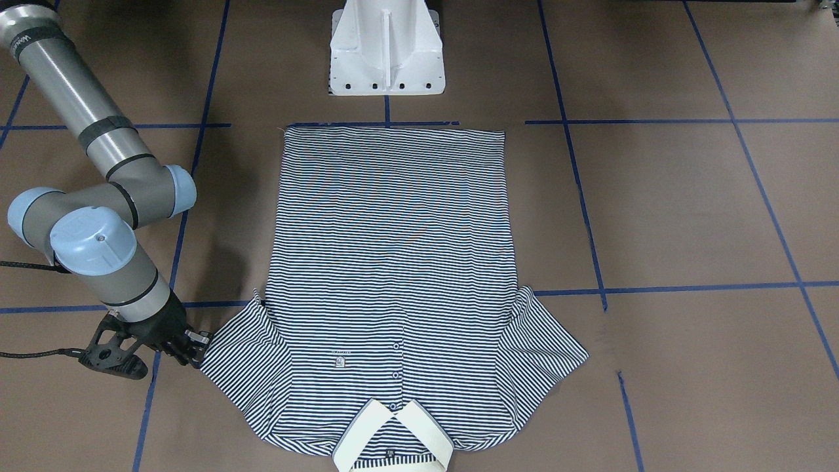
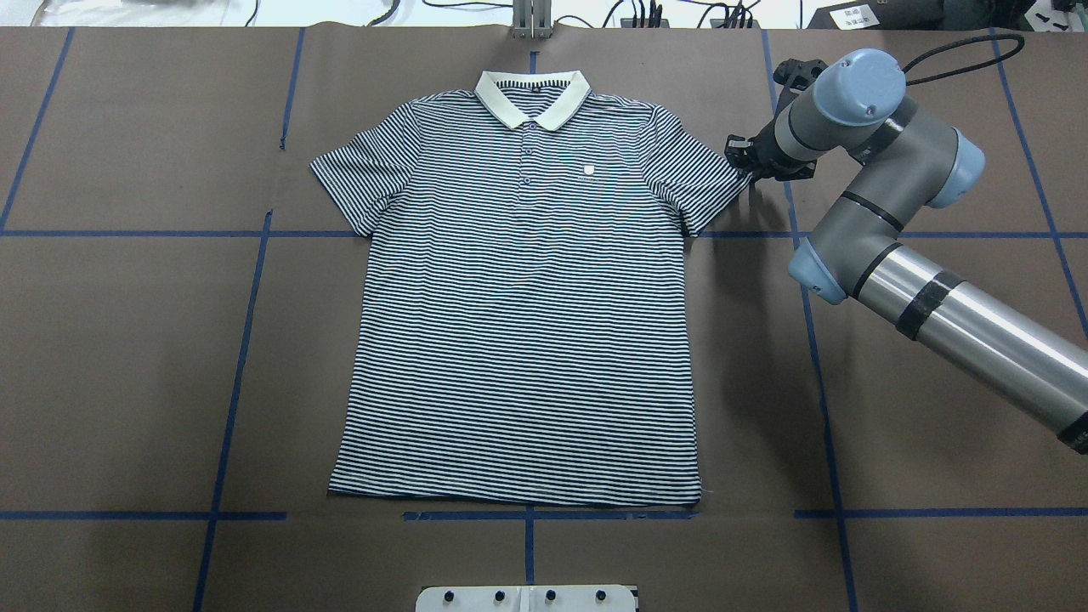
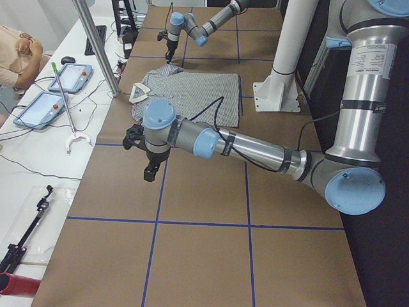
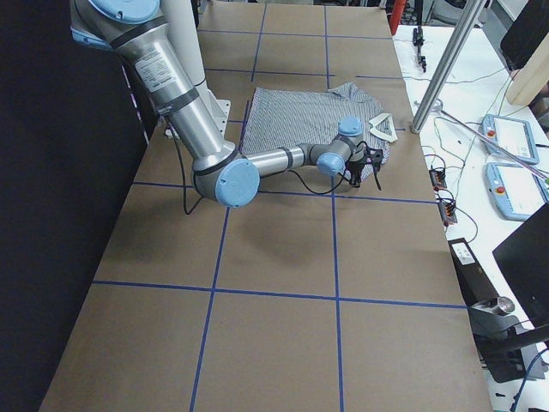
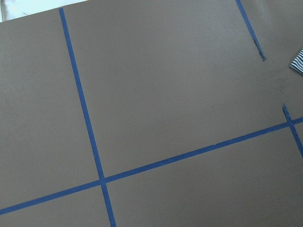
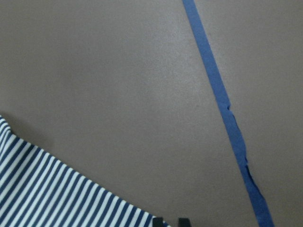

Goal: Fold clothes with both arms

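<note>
The striped polo shirt (image 2: 518, 323) lies flat and face up, its cream collar (image 2: 533, 95) away from the robot's base and both sleeves spread. My right gripper (image 2: 746, 163) is low at the tip of the shirt's sleeve (image 1: 242, 354). In the right wrist view its fingertips (image 6: 158, 221) sit close together at the striped hem (image 6: 47, 194); I cannot tell whether cloth is pinched between them. My left gripper (image 3: 149, 173) hangs over bare table well off the shirt. It shows only in the exterior left view, so I cannot tell its state. The left wrist view catches just a sliver of the shirt (image 5: 298, 61).
The white pedestal base (image 1: 387, 49) stands by the shirt's bottom hem. Blue tape lines (image 2: 246, 323) grid the brown table. Beyond the collar side run a metal pole (image 3: 96, 45), tablets (image 3: 38, 109), cables and a seated person's arm (image 3: 16, 54).
</note>
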`<state>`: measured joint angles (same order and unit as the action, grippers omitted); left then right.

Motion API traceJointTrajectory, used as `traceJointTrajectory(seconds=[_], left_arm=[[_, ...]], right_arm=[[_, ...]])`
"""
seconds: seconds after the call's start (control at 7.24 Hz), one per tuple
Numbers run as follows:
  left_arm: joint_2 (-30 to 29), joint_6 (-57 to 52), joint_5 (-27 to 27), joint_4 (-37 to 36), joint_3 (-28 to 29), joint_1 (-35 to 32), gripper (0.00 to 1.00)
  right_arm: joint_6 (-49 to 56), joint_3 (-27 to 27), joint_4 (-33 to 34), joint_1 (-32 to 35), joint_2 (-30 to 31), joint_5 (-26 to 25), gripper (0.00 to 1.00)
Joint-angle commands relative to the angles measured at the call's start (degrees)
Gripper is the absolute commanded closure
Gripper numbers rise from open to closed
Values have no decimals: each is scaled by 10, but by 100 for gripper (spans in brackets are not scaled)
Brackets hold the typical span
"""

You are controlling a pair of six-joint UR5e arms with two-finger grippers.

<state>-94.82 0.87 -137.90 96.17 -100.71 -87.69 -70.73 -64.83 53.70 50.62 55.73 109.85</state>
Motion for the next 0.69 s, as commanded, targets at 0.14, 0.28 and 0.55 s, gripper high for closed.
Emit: traceJointTrajectory(seconds=[0.14,0.28,0.55], left_arm=[[1,3,0,0,-1,2,0],[1,4,-1,1,-2,2,0],[1,15,-10,0,-14,2,0]], right_arm=[[-1,-19,1,-1,-3,1,100],[-9,-41,9,-3,-5,2,100],[-103,-47,28,-55,-67,-20,100]])
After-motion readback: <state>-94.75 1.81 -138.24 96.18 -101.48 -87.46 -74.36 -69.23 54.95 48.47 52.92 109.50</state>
